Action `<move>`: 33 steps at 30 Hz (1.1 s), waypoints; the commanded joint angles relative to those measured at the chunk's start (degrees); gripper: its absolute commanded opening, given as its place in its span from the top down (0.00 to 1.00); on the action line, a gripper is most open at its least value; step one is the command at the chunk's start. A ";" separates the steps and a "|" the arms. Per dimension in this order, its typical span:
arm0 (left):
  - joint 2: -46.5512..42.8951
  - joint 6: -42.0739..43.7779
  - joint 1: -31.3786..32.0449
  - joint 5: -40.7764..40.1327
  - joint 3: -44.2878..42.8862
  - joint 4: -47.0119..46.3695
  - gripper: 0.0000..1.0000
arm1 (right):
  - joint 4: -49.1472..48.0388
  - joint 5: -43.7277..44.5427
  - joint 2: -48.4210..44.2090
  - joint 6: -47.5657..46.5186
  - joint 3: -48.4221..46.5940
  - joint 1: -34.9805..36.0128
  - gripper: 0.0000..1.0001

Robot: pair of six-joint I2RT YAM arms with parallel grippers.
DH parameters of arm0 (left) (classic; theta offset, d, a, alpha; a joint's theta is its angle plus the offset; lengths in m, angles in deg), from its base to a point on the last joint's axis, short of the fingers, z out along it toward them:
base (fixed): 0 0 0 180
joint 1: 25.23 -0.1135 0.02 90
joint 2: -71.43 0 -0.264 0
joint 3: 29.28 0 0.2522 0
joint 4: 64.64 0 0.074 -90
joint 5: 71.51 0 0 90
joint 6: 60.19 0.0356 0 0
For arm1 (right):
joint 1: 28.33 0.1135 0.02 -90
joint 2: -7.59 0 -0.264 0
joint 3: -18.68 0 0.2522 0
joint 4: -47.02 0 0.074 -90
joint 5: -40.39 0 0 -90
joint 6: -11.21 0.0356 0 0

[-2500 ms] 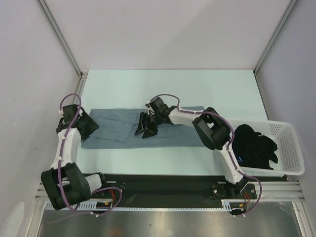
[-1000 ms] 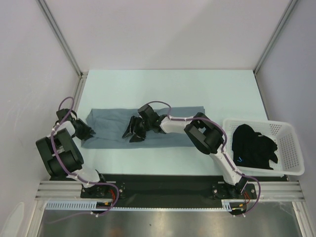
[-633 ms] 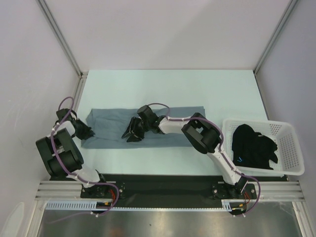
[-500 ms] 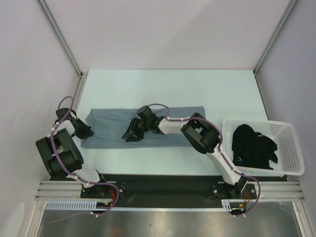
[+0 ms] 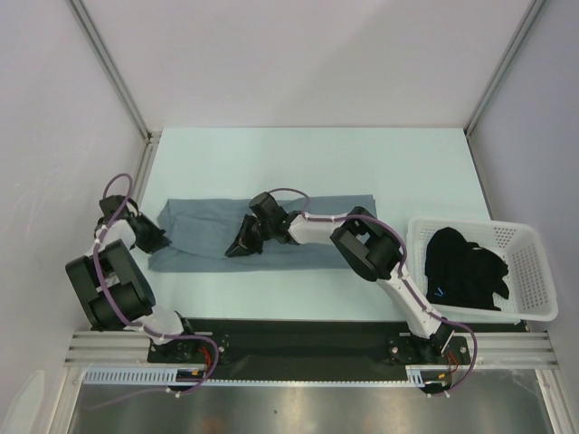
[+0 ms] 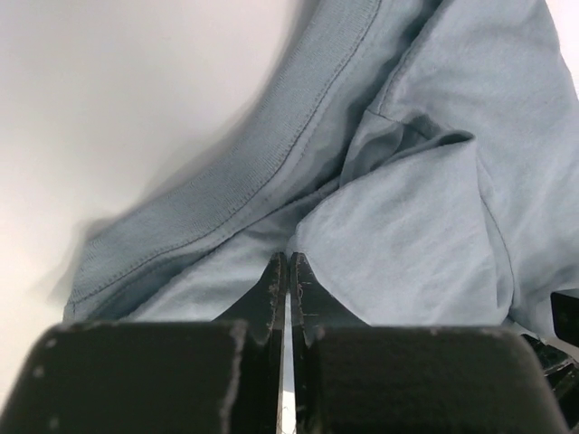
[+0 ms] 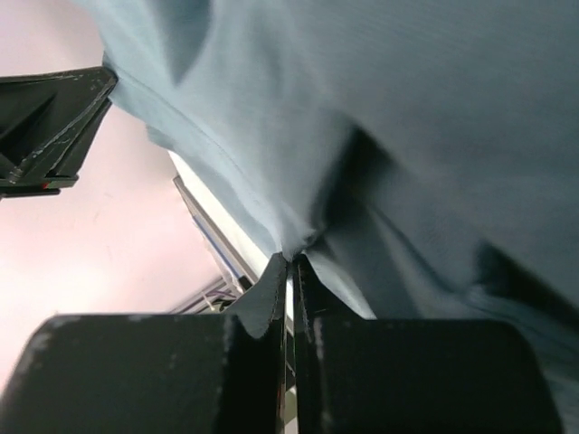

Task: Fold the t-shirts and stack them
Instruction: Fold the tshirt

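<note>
The slate grey-blue t-shirt [image 5: 199,231] lies as a long folded strip across the table, left of middle. My left gripper [image 5: 150,238] is shut on its left end, with cloth bunched at the fingertips [image 6: 288,260] beside the stitched hem [image 6: 271,154]. My right gripper [image 5: 241,247] is shut on a pinched fold at the shirt's near edge [image 7: 291,258], roughly mid-strip. The black t-shirt [image 5: 466,267] lies crumpled in the white basket [image 5: 543,262] at the right.
The basket stands at the table's right near corner, close to the right arm's base. Grey walls and metal posts [image 5: 113,68] close the table in on the left, back and right. A black rail [image 5: 298,339] runs along the near edge.
Both grippers have shut on the grey-blue shirt. The right gripper crept a little left along the shirt's near edge; the left one has hardly moved.
</note>
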 commanded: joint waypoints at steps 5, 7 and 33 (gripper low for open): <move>-6.22 0.43 -0.41 1.17 0.19 1.08 1.00 | 0.90 -2.69 -2.78 -3.88 -2.29 -0.70 1.00; -7.19 0.87 -0.23 1.17 0.89 1.78 1.00 | 1.78 -3.48 -2.87 -4.41 -1.86 -0.61 1.00; -19.15 -12.48 -0.23 -7.36 8.63 16.02 1.00 | 7.06 -10.16 -7.53 -8.80 4.82 -2.46 1.00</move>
